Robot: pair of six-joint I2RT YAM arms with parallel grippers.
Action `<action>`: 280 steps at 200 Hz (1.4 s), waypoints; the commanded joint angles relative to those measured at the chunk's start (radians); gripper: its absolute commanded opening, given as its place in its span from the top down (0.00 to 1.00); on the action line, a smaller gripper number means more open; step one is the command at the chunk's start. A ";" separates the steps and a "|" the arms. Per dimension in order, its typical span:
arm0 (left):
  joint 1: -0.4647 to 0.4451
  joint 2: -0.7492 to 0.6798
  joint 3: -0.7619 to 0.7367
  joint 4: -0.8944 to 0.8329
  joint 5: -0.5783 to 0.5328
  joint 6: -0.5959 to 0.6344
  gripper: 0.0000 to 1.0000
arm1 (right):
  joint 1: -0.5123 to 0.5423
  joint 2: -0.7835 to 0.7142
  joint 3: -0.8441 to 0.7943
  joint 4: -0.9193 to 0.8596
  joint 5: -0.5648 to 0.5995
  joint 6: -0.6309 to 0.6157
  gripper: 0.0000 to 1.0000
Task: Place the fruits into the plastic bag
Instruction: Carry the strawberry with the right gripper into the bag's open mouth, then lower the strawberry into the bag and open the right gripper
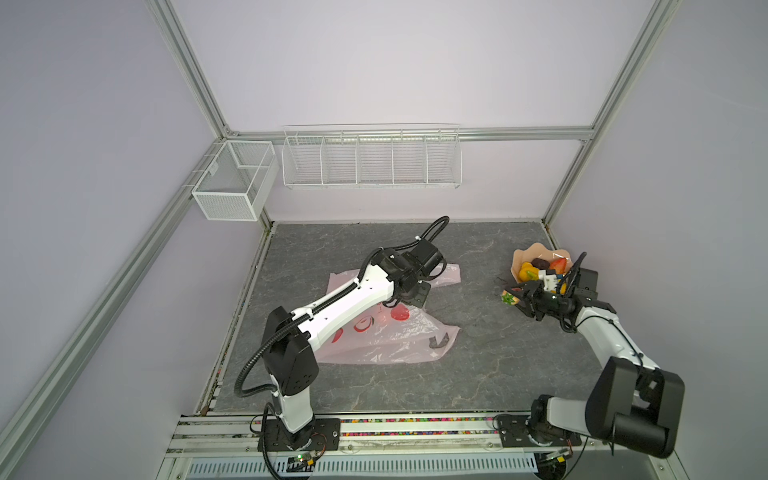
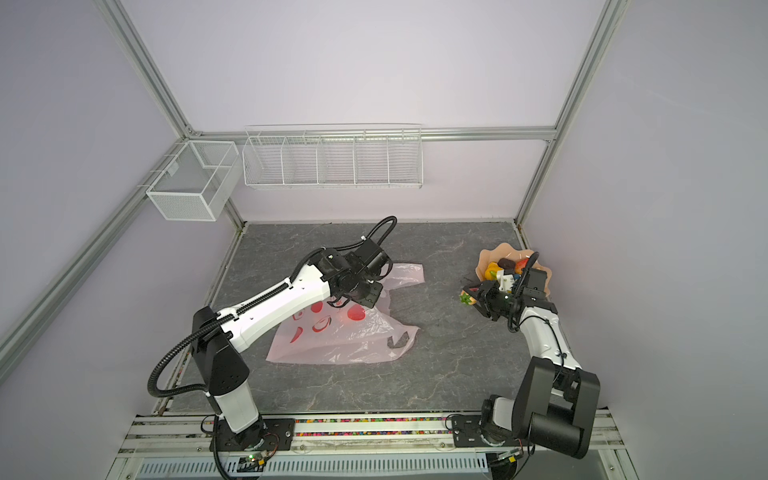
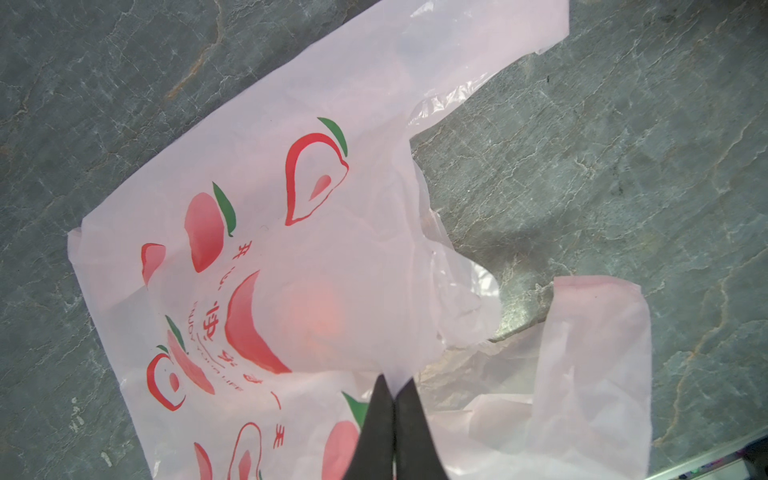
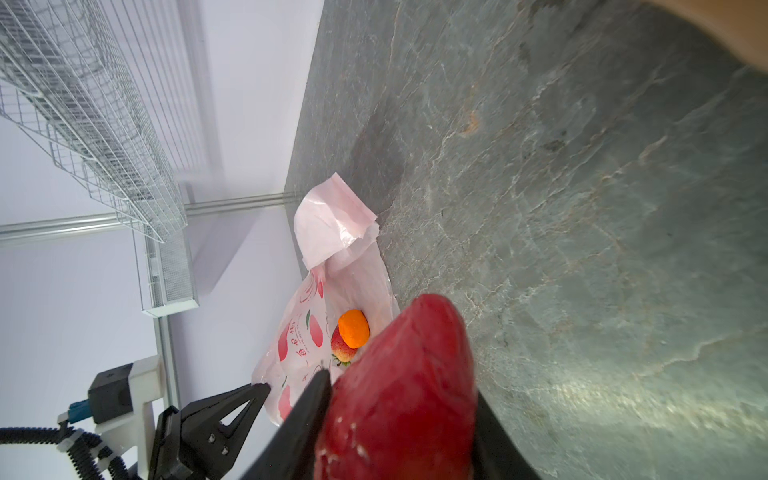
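The pale-pink plastic bag (image 1: 386, 336) (image 2: 345, 336) lies mid-table, printed with red peaches. My left gripper (image 3: 395, 384) (image 1: 417, 297) is shut on the bag's upper layer (image 3: 332, 249) at the mouth and holds it up. Through the opening, in the right wrist view, a round orange (image 4: 353, 328) and a strawberry (image 4: 343, 351) lie inside the bag. My right gripper (image 4: 399, 386) (image 1: 515, 297) is shut on a red toy fruit (image 4: 407, 374), low over the table beside the plate. Yellow (image 1: 528, 272), dark brown (image 1: 540, 262) and red (image 1: 559, 264) fruits remain in the plate.
The peach-coloured wavy-edged plate (image 1: 521, 254) (image 2: 492, 251) stands at the back right, partly behind my right wrist. A mesh box (image 1: 232, 183) hangs on the left wall and a wire rack (image 1: 372, 160) on the back wall. Bare grey stone table (image 1: 469, 332) lies between bag and plate.
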 commanded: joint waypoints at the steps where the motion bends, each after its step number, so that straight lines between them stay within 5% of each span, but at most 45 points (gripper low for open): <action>1: -0.001 -0.004 0.035 -0.024 -0.006 0.007 1.00 | 0.052 0.025 -0.043 0.127 -0.027 0.079 0.64; 89: -0.004 -0.005 0.031 -0.019 0.008 0.001 1.00 | 0.359 0.228 -0.066 0.542 0.069 0.370 0.66; 206: -0.004 0.008 0.037 0.001 0.010 -0.013 1.00 | 0.764 0.457 0.008 0.880 0.152 0.636 0.68; 280: -0.007 0.015 0.062 -0.002 0.011 -0.011 1.00 | 0.915 0.637 0.201 0.800 0.189 0.647 0.62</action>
